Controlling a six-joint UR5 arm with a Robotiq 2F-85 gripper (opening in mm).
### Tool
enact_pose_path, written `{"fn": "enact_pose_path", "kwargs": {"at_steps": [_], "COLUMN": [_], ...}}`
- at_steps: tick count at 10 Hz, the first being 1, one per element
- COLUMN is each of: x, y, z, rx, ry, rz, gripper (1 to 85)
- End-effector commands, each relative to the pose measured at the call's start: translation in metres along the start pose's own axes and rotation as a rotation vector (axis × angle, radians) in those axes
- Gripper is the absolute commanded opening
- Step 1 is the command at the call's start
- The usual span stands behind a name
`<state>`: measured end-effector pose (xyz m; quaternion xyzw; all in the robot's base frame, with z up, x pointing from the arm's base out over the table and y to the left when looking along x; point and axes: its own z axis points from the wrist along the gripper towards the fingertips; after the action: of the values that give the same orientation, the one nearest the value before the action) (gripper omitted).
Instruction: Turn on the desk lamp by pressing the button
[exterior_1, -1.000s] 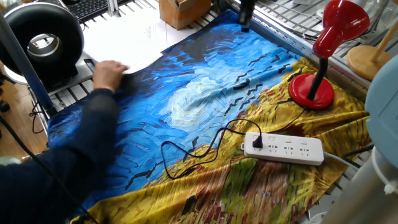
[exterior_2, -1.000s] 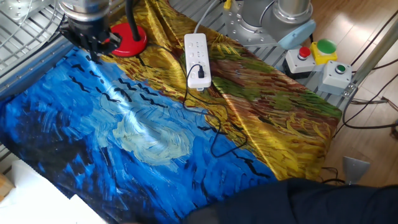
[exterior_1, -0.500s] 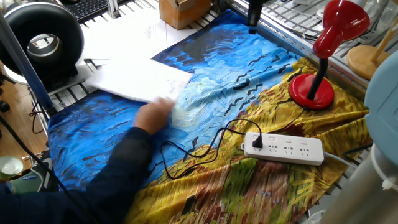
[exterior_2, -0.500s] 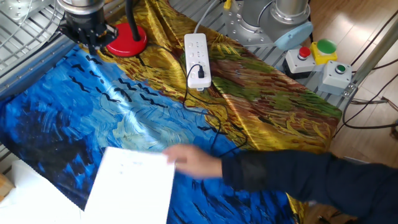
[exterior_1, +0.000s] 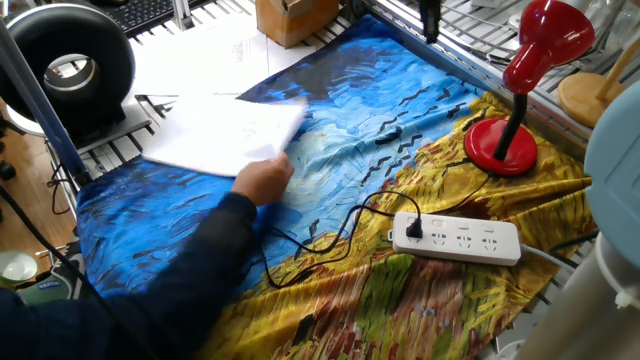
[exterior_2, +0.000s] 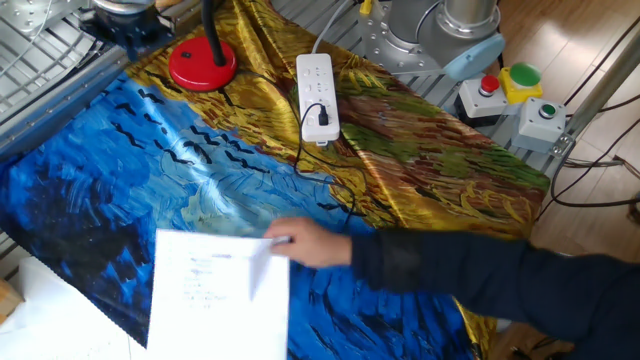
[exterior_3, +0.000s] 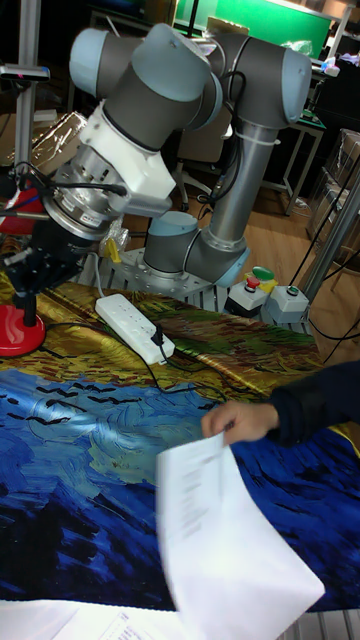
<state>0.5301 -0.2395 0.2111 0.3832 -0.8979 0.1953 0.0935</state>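
The gripper (exterior_1: 430, 20) is cut off by the top edge in one fixed view, only a dark stub showing, and in the other fixed view (exterior_2: 125, 18) it sits half out of frame at the top left; whether its fingers are open or shut cannot be told anywhere. In the tall fixed view the desk lamp (exterior_3: 18, 325) is cropped by the left edge, its shade hidden behind the gripper's dark body. The button is small but visible on the red base in one fixed view. The person's hand (exterior_2: 305, 243) is partly hidden behind the sheet of paper (exterior_2: 215, 290), which runs off the bottom edge, motion-blurred
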Motion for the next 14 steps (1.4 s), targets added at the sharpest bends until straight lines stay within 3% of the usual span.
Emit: {"fn": "enact_pose_path", "kwargs": {"at_steps": [1, 2, 3, 5, 6, 8, 10, 12, 14], "x": [0.012, 0.007, -0.003, -0.008, -0.003, 0.004, 0.003, 0.008, 0.022], "y": [-0.027, -0.028, -0.021, -0.02, -0.022, -0.021, -0.01, 0.007, 0.033], "z": [-0.002, -0.002, -0.002, 0.026, 0.04, 0.048, 0.056, 0.057, 0.057], "rx": [0.101, 0.104, 0.08, 0.074, 0.088, 0.093, 0.065, -0.003, -0.111], "ry": [0.046, 0.026, -0.012, -0.091, -0.114, -0.127, -0.158, -0.154, -0.104], "rz": [-0.063, -0.093, -0.12, -0.172, -0.193, -0.217, -0.225, -0.194, -0.131], "gripper": [1.3, 1.3, 1.3, 1.3, 1.3, 1.3, 1.3, 1.3, 1.3]}}
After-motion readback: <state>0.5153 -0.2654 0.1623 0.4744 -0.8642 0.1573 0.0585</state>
